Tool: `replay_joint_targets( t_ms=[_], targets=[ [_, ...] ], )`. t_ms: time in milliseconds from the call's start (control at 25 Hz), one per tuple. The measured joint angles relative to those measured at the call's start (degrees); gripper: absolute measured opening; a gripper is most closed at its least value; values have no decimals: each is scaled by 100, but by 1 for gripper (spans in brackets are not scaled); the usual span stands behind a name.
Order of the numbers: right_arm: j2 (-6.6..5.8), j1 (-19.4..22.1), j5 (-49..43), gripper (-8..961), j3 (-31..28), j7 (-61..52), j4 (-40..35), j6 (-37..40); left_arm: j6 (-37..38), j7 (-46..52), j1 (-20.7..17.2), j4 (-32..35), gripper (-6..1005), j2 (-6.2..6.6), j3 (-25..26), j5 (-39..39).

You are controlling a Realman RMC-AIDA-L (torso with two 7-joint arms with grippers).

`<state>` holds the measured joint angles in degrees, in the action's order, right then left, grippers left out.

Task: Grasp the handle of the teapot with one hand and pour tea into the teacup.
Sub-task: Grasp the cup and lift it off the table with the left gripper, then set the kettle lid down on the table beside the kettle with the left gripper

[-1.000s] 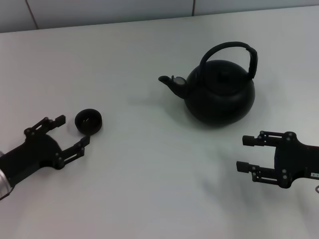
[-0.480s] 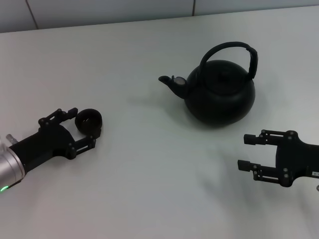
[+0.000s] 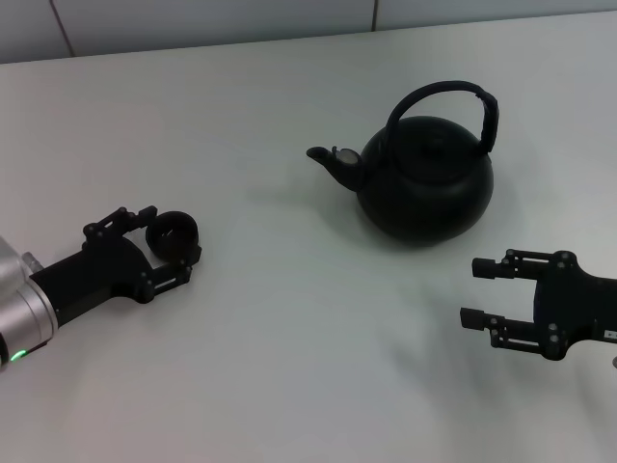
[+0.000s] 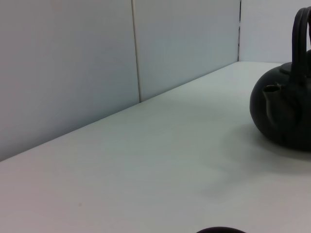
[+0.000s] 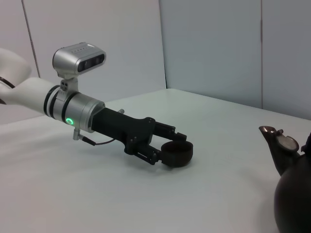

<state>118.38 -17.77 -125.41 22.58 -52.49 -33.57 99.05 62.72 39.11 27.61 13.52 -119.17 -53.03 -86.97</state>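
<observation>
Reaching out on the left, the left gripper (image 3: 166, 252) has its two fingers spread around the teacup (image 3: 174, 234), seemingly to steady it for pouring. The right gripper (image 3: 479, 292) waits open and empty near the teapot (image 3: 424, 178), whose handle (image 3: 453, 95) arches over its top, spout toward the cup

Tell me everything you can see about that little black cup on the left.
The teacup is a tiny, low, round cup, matte black, with no handle. It stands upright on the white table, open side up, well apart from the teapot. The left gripper has its open fingers on either side of the cup, one behind and one in front; whether they touch it cannot be told. Nothing shows inside it.
</observation>
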Motion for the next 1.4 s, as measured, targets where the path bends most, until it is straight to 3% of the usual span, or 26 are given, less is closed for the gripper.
replay_joint_targets(
  t_ms=[560, 800, 1040, 1160, 1400],
  targets=[
    [0, -15, 3, 632, -5, -39, -26, 0, -1, 0, 59, -2, 707, 0, -58, -3],
    [0, -18, 7, 631, -9, -42, -26, 0, 454, 36, 112, 2, 701, 0, -71, -6],
    [11, -28, 9, 631, -8, -42, -27, 0, 651, 75, 590, -257, 694, 0, -617, 399],
    [29, -33, 9, 632, -8, -42, -26, 0, 528, 41, 853, -478, 695, 0, -705, 573],
    [36, -124, 9, 632, -8, -42, -18, 0, 432, 37, 986, -612, 694, 0, -692, 655]
  ],
)
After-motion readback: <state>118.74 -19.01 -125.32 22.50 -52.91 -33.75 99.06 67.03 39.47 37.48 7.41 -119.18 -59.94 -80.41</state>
